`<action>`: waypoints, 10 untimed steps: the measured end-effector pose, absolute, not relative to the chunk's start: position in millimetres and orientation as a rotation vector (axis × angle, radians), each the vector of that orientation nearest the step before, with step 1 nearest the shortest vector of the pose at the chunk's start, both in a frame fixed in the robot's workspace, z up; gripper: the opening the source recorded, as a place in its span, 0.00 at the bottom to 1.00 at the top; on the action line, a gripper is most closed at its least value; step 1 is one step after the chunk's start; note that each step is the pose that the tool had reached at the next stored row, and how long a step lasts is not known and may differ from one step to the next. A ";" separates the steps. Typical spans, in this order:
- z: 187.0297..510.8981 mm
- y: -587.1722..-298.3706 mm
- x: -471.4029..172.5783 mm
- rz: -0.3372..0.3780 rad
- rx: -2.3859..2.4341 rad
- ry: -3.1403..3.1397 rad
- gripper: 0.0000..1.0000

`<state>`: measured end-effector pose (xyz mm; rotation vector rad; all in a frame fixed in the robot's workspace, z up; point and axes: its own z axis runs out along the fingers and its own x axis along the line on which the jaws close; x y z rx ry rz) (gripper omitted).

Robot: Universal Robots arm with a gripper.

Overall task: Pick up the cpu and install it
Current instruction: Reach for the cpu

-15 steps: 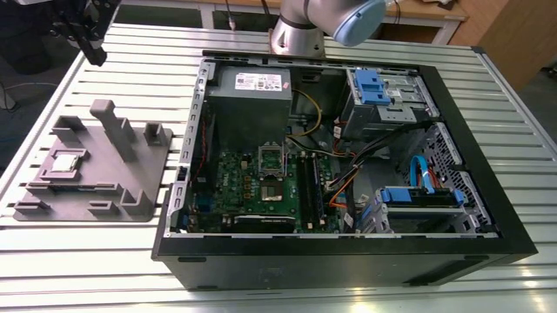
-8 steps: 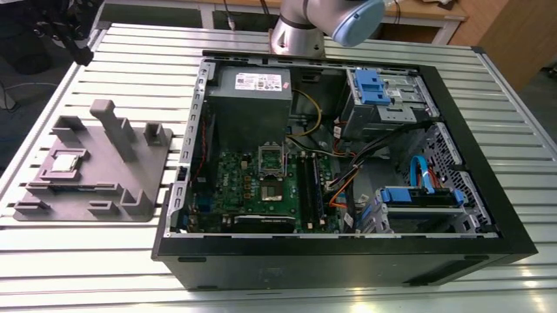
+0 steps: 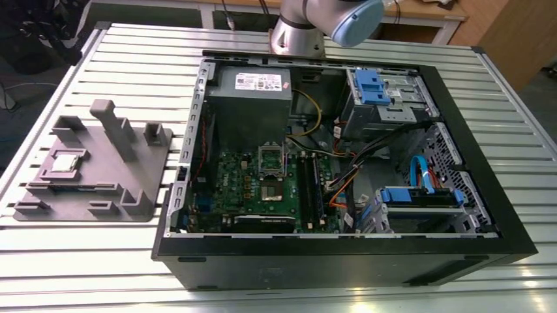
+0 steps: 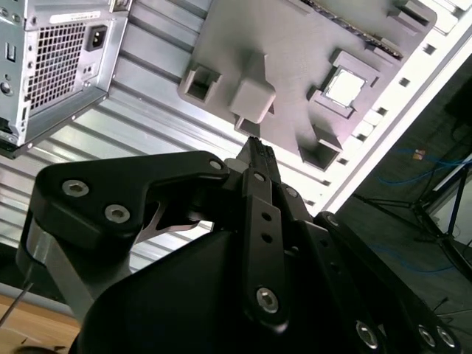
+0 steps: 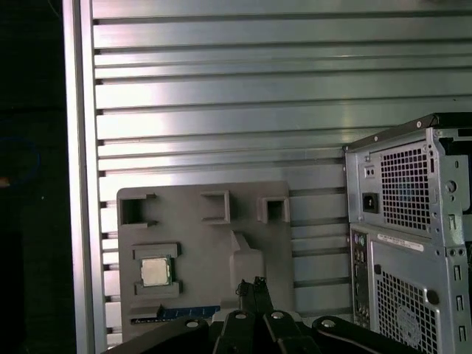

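Observation:
The cpu (image 3: 68,160) is a small silver square lying flat in a recess of the grey moulded tray (image 3: 143,179) at the exterior view's left. Both wrist views look down on it from well above: the cpu (image 4: 345,88) (image 5: 153,271) sits in the tray (image 4: 295,37) (image 5: 199,247). My gripper (image 4: 257,144) (image 5: 254,284) is high over the tray, off to one side of the chip, its black fingertips pressed together with nothing between them. On the green motherboard (image 3: 252,195) inside the case, the metal socket frame (image 3: 272,158) stands raised.
The open black computer case (image 3: 487,215) lies on the slatted metal table (image 3: 130,59), holding a grey power supply (image 3: 252,98), blue drive brackets (image 3: 370,88) and cables. The case's rear panel (image 5: 413,221) is beside the tray. My arm (image 3: 322,23) rises behind the case.

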<state>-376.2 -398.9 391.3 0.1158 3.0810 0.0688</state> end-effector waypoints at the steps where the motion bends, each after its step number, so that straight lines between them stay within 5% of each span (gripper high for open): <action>1: 391.3 -398.9 -378.3 0.069 0.116 3.081 0.11; 10: 390.8 -398.9 -394.3 0.069 0.116 3.081 0.11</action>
